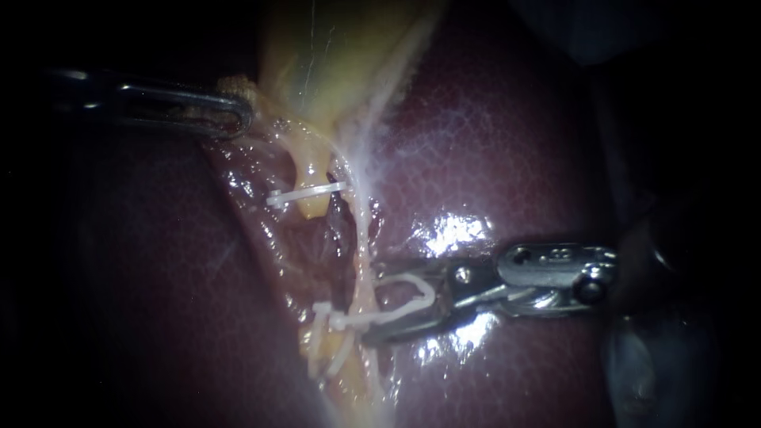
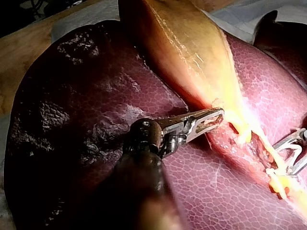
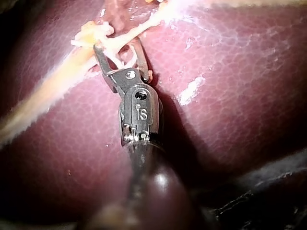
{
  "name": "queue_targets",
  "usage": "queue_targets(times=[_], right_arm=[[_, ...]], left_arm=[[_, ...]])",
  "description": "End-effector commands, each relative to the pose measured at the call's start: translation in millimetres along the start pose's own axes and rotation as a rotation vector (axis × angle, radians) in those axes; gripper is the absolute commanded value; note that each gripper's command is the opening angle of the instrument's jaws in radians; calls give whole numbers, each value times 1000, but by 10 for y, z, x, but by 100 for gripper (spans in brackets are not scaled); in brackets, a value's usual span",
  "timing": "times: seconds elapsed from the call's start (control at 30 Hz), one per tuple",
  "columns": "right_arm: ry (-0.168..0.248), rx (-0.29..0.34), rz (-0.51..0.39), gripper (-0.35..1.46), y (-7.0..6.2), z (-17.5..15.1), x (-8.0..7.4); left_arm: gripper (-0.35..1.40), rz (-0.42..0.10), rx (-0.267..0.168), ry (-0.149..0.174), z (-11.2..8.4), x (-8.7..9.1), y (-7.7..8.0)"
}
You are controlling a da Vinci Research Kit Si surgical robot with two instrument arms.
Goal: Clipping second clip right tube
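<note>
In the endoscope view my right instrument (image 1: 396, 305) comes in from the right. Its jaws stand apart and carry a white clip (image 1: 420, 295) that straddles the thin pale right tube (image 1: 361, 238) low down. The right wrist view shows the same jaws (image 3: 117, 52) around the tube (image 3: 57, 86) with the clip (image 3: 128, 60) between them. Just left of the jaw tips sits another white clip (image 1: 323, 311). A further clip (image 1: 305, 195) crosses the yellowish left tube (image 1: 313, 170). My left instrument (image 1: 234, 115) is shut on the edge of the gallbladder (image 1: 333, 55), as the left wrist view (image 2: 211, 119) also shows.
Dark red liver (image 1: 507, 143) surrounds the dissected bed, with wet glare beside the right instrument's jaws. In the left wrist view the gallbladder (image 2: 187, 48) stretches away ahead of the left jaws, and my right instrument (image 2: 292, 153) works at the tubes beyond them.
</note>
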Motion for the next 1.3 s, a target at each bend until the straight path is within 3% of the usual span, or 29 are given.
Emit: queue_targets(times=[0.03,0.23,0.6,0.77,0.97,1.1,1.3], right_arm=[[14,15,18,49,0,2,0],[117,125,116,49,-5,10,4],[200,191,151,47,-41,-4,40],[203,197,158,45,-47,-14,50],[199,203,187,36,-46,-20,49],[194,210,222,20,-45,-24,46],[173,245,250,-25,-43,-26,45]], left_arm=[[-35,0,0,0,0,0,0],[-35,0,0,0,0,0,0],[-35,0,0,0,0,0,0],[-35,0,0,0,-1,0,0],[-35,0,-1,0,-1,0,-1],[-35,0,-1,0,-1,0,-1],[-35,0,-1,0,0,0,-1]])
